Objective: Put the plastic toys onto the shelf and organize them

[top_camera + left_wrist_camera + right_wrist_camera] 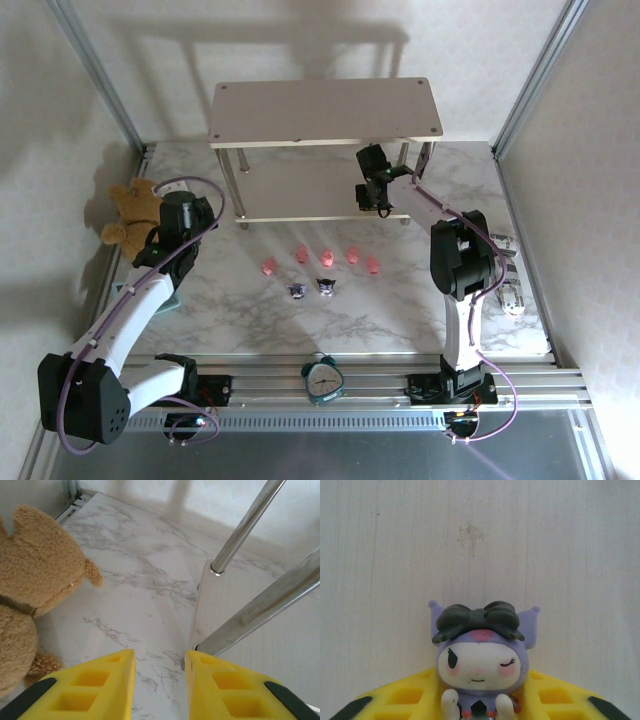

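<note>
Marble-patterned desk (250, 320) is carrying the two-tier shelf (325, 110) at its far side. The right fingers (405, 697) are reaching in over the lower board (290, 190) near its right end. They are pinching a purple figurine (481, 655) low on its body, with its big head and dark bow sticking up clear of the yellow pads. Pale board grain is showing behind it, but I cannot tell whether the toy's feet are touching the board or hanging above it.

That is the main hazard as I am judging it. The figurine is looking top-heavy, so letting go while it is off the surface or leaning is likely to send it toppling. The wrist is also working close beneath the top board and near a silver leg (404, 153), so a careless lift could be knocking the shelf.

In front of the shelf, five pink pigs (327, 256) are sitting in a loose arc on the desk, with two more purple figurines (326, 286) just nearer the arms. A low retreat over them risks scattering the row.

The left fingers (110, 680) are hanging spread with nothing between them, just beside a metal leg (250, 615), and the teddy bear (35, 580) is sitting to their left. Any forward drift there would be nudging that leg and shaking whatever is standing on the boards.
</note>
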Robot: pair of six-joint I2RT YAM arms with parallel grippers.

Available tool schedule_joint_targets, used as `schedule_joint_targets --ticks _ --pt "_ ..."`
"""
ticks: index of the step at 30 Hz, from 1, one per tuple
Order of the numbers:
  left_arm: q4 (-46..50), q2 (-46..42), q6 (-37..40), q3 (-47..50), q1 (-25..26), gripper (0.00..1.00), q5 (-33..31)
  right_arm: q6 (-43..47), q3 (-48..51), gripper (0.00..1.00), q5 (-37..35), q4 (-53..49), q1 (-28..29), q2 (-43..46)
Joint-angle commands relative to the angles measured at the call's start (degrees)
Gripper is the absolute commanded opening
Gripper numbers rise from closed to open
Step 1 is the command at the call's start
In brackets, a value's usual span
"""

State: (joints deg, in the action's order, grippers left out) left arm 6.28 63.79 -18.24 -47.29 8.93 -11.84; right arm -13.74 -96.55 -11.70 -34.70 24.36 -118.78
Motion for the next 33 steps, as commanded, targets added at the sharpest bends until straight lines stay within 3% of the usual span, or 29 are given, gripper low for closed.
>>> schedule_joint_targets --ticks 1,8,18,28,33 --pt "0.8 -0.9 0.2 -1.6 0.3 0.33 -0.7 -1.8 0.5 0.41 0.8 -0.2 -1.0 -1.1" --pt "0.8 -1.5 0.2 -1.2 0.4 0.33 -0.9 -2.2 1.0 0.57 -0.1 0.1 -1.0 -0.1" --pt "0.9 -2.5 0.2 -0.6 0.3 0.33 -1.3 -3.0 4.3 0.65 -0.3 1.9 -1.1 3.9" --pt "-0.4 -4.9 -0.8 3.2 0.7 0.33 1.8 -4.8 14.1 0.68 -0.1 3.4 -1.0 17.4" --pt "-1.5 -7.5 -1.2 7.0 3.6 0.35 3.5 -6.1 20.7 0.69 0.4 -0.2 0.3 27.3"
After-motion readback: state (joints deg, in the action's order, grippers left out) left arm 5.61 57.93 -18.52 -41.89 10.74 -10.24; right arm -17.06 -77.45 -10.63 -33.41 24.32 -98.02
